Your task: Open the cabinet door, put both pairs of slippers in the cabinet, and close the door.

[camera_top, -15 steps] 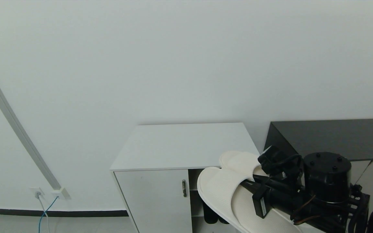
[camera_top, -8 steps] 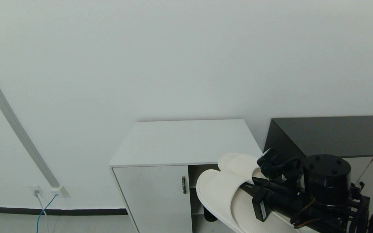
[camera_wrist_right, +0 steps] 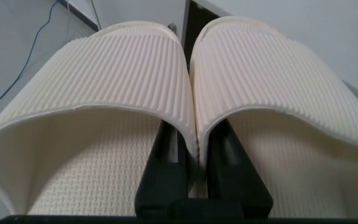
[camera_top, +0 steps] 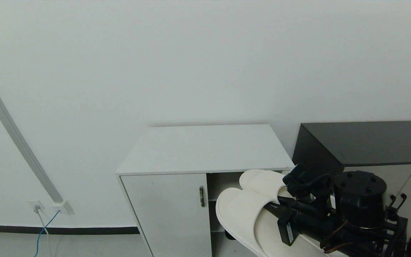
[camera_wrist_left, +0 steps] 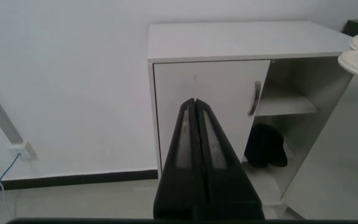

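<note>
The right gripper clamps the pair of slippers by their touching inner edges, toes toward the cabinet's open half, likely to slide both in together; the left gripper, shut and empty, faces its closed door.

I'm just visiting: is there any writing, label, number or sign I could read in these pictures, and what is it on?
No text can be read here.
A pale strip, maybe a sticker, on the black right arm: too small to read.
No print visible on the white box-shaped cabinet, the pair of cream ribbed slippers or the white wall socket.
</note>
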You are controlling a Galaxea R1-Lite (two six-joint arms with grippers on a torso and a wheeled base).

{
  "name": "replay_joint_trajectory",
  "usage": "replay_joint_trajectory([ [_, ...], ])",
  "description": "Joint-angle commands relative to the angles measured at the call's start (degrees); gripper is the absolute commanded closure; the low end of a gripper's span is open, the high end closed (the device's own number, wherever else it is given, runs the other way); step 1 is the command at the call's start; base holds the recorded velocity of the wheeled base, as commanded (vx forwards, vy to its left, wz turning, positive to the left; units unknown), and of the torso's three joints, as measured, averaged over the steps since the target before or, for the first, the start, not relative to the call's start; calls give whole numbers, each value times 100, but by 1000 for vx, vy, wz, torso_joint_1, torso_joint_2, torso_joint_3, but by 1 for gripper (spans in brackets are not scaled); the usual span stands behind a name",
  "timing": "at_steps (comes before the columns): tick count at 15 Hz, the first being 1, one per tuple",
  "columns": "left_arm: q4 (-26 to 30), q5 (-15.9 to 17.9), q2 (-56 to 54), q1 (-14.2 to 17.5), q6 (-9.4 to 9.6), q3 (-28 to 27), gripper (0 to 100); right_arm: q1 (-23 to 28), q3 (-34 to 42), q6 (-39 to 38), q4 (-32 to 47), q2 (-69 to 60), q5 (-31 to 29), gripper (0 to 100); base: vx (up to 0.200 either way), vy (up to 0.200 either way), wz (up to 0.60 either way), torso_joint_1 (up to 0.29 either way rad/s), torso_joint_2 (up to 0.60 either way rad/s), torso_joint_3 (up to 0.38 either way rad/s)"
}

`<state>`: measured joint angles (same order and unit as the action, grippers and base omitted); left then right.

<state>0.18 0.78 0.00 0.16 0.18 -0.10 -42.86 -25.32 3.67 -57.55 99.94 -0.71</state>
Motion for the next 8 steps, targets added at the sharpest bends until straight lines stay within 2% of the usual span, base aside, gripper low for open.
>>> replay_joint_trajectory([
  [1,-1,1,0,2,-1,1,100,-12,1,2,-2,8,0,100,0,0,0,-173,383,212],
  [5,-1,1,0,2,-9,1,100,-12,1,2,-2,43,0,100,0,0,0,-181,409,226],
  [8,-1,1,0,2,-9,1,100,-20,10,2,-2,43,0,100,0,0,0,-227,536,310],
])
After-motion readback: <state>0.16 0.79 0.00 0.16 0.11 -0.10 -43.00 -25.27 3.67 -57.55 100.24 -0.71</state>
